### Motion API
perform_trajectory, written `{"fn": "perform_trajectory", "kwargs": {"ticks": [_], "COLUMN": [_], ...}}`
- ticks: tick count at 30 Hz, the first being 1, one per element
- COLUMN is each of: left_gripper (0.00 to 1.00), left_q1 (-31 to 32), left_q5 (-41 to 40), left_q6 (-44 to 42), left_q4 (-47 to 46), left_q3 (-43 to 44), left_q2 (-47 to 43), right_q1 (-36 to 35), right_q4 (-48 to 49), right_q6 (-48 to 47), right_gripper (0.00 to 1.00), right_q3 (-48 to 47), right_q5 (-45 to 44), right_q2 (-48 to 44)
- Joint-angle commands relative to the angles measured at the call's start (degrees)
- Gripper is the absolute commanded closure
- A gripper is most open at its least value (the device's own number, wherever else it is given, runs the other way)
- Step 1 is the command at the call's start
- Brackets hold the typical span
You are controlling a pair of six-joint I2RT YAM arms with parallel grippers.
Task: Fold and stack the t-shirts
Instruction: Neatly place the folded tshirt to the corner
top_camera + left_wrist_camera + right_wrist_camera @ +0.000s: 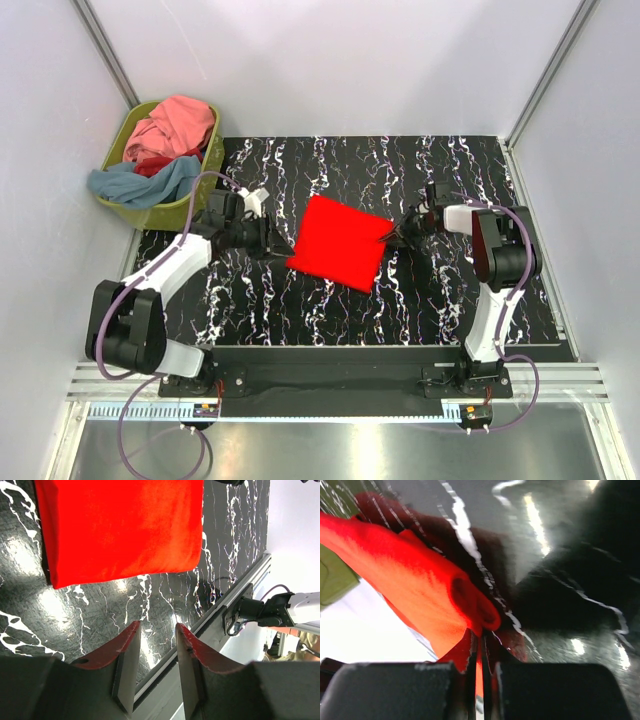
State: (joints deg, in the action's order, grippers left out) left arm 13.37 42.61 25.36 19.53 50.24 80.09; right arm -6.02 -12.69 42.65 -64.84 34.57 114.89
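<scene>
My right pincer [392, 236] is clamped on the red shirt [338, 242]. In the right wrist view the two jaws meet on a thin fold of red cloth at the shirt's right-hand corner, and that corner is lifted a little off the table [330, 310]. From this pincer the rest of the shirt lies to my left, towards the middle of the table.

The shirt is folded into a flat, nearly square packet. It has hardly any long axis, and its edges run slantwise to the table's near edge.

My left pincer [272, 245] has its jaws partly apart with nothing between them. It sits just beside the shirt's left edge, apart from the cloth, so each arm is nearest its own side of the packet. As I judge it, any pull or fold from the right will go leftward across the packet.

A pink shirt [180, 125] and a grey-blue shirt [140, 180] are heaped in the basket [160, 212] at the far left corner.

I can read no brand, label or writing anywhere.
</scene>
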Motion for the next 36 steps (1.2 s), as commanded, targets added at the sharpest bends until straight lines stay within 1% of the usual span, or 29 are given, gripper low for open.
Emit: {"fn": "perform_trajectory", "kwargs": {"ticks": [1,3,4,5,8,9,11,13,14,19,20,22,23,25,26,27,28,29,30,31,32,34,36], "left_gripper": [0.62,0.62,0.63,0.63,0.64,0.64,0.64,0.64,0.64,0.66,0.66,0.67,0.67,0.67,0.67,0.67,0.67,0.67,0.67,0.67,0.67,0.67,0.67], "left_q1": [-0.36,-0.44,-0.45,-0.53,-0.62,-0.71,-0.62,-0.80,-0.88,-0.80,-0.80,-0.80,-0.80,-0.80,-0.88,-0.89,-0.80,-1.15,-1.06,-1.06,-0.54,-0.45,-0.36], "left_q5": [2.56,2.74,2.83,3.26,4.06,4.32,4.67,5.46,5.73,7.75,8.01,8.36,8.45,8.80,8.89,8.89,8.89,8.89,8.98,9.16,9.16,9.33,9.60], "left_q6": [-0.05,-0.14,-0.14,-0.14,0.12,-0.14,-0.58,-1.28,-1.54,-0.32,-0.23,-0.05,0.12,0.82,1.09,1.18,1.00,1.35,1.44,1.44,1.70,2.40,3.99], "left_q4": [-2.92,-3.01,-3.09,-3.09,-3.09,-3.09,-3.09,-3.18,-3.09,-4.41,-4.59,-4.59,-4.94,-5.73,-6.51,-6.78,-6.26,-6.17,-6.17,-6.26,-6.26,-7.65,-9.06], "left_q3": [2.14,2.49,2.67,2.93,3.99,4.43,4.78,5.04,5.22,5.22,5.31,4.78,4.52,3.55,3.12,3.11,3.29,3.46,3.55,3.46,3.20,2.59,1.27], "left_q2": [1.29,1.99,2.87,3.40,5.51,5.95,6.91,8.31,9.02,12.19,12.28,12.02,11.75,10.70,10.35,10.00,9.47,9.20,9.03,8.77,8.76,9.11,9.03], "right_q1": [2.06,4.52,5.40,5.67,7.69,8.39,9.53,11.46,12.25,17.44,19.45,21.13,23.14,24.91,25.61,26.58,26.67,26.68,27.11,27.55,28.16,29.83,31.59], "right_q4": [-1.64,-2.95,-2.52,-2.87,-6.55,-10.04,-12.44,-12.80,-12.89,-13.85,-13.85,-15.25,-15.70,-15.18,-15.26,-17.96,-20.94,-23.93,-25.79,-25.81,-25.90,-25.02,-24.75], "right_q6": [2.78,5.94,7.34,10.75,14.38,14.91,18.49,21.75,25.08,33.10,34.67,35.30,35.65,33.48,25.98,22.07,18.64,15.56,15.53,16.23,19.45,22.72,24.58], "right_gripper": [1.00,1.00,1.00,1.00,1.00,1.00,1.00,1.00,1.00,1.00,1.00,1.00,1.00,1.00,1.00,1.00,1.00,1.00,1.00,1.00,1.00,1.00,1.00], "right_q3": [2.52,3.48,4.01,4.02,3.06,1.75,1.29,2.87,3.83,12.35,13.76,16.75,17.55,18.87,17.83,13.81,11.25,7.66,7.54,8.40,9.54,14.55,18.42], "right_q5": [-7.23,-9.85,-9.61,-10.13,-15.39,-18.63,-20.59,-22.08,-22.52,-26.83,-27.09,-29.28,-29.99,-29.83,-29.30,-29.47,-30.77,-32.88,-35.86,-35.88,-35.89,-35.45,-36.49], "right_q2": [0.17,-1.07,-2.12,-2.74,-5.63,-6.34,-8.79,-11.86,-13.01,-22.23,-23.56,-27.76,-29.01,-29.90,-28.77,-27.11,-23.78,-22.70,-22.26,-23.47,-24.79,-29.43,-31.82]}}
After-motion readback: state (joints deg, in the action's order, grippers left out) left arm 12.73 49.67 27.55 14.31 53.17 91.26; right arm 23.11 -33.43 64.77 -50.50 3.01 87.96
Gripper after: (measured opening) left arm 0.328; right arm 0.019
